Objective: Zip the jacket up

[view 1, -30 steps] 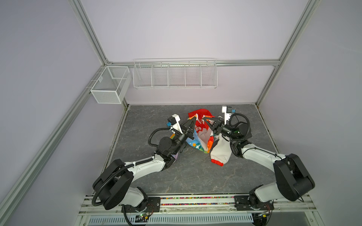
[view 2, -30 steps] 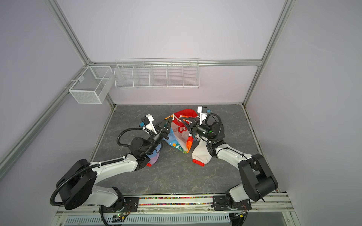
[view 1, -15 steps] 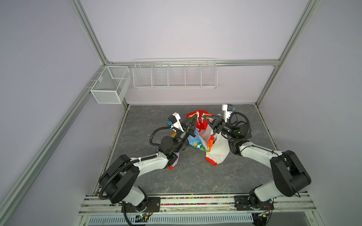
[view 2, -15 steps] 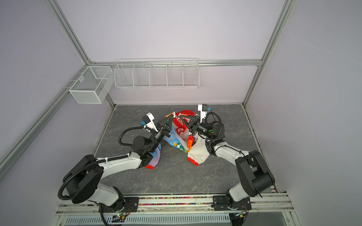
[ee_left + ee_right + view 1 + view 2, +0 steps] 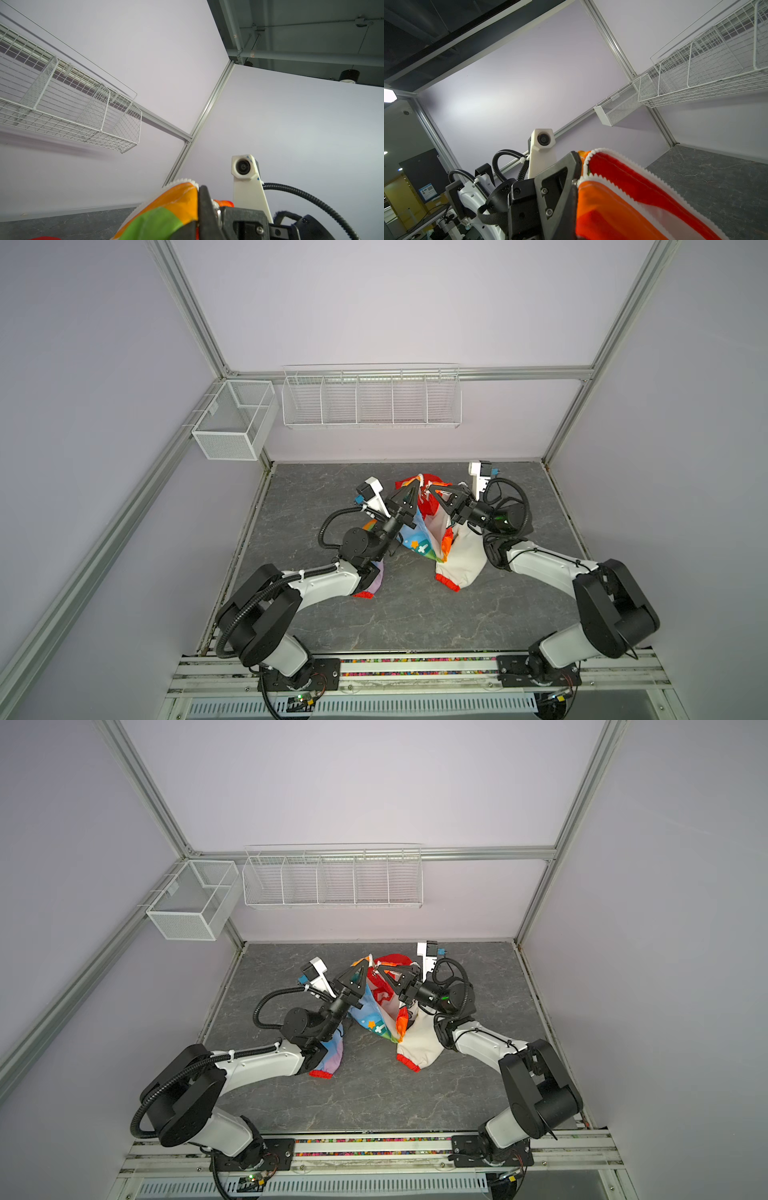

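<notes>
Your left end effector (image 5: 415, 488) and right end effector (image 5: 431, 488), both clamped on the jacket (image 5: 461, 560) at its zipper edges (image 5: 601, 150), now sit higher and closer together, readying the halves for joining.

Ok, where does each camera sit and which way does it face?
Top views: high up, looking down at the table, left arm, right arm, the jacket.
Left wrist: tilted up toward the wire shelf; shows the right arm's camera.
Right wrist: tilted up toward the mesh basket; shows the left arm's camera.
Shared: both wrist views catch the jacket's zipper edge.
</notes>
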Controlling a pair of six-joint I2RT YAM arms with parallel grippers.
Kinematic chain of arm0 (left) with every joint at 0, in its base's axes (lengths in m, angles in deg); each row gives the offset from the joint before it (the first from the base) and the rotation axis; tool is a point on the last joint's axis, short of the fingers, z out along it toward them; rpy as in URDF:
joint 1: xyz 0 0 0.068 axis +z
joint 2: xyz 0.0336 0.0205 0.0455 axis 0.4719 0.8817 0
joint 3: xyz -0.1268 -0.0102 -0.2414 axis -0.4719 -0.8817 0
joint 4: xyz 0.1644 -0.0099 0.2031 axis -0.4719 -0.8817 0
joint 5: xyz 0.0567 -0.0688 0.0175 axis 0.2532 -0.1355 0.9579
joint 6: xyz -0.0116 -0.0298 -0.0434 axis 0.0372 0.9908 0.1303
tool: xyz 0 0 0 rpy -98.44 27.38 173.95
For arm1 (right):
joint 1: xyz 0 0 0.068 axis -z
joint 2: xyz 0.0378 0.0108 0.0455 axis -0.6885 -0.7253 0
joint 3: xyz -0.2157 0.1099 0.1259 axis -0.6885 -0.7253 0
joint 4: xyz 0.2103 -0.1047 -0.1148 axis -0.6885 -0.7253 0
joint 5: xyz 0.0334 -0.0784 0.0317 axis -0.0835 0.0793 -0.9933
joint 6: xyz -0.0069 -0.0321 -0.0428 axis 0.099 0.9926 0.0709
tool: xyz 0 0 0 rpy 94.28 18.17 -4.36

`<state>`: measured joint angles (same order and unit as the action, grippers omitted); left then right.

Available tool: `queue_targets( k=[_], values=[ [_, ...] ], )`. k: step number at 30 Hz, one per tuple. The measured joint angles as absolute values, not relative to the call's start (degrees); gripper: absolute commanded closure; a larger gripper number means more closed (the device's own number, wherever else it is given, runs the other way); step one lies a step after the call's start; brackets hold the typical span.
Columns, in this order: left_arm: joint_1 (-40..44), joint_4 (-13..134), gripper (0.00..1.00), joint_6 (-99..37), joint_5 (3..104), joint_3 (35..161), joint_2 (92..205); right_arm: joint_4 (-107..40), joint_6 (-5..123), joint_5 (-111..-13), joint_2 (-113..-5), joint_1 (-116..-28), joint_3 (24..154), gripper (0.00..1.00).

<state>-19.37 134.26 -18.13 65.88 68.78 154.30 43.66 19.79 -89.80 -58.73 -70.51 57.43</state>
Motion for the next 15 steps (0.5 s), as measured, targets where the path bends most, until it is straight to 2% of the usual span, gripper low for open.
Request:
queue_targets(
  k=[15],
  values=[
    [-19.37,134.48,1.0,-17.46,65.01,69.83,154.34,43.68,19.77,-89.32,-58.73,-71.54,57.8,0.94]
  ],
)
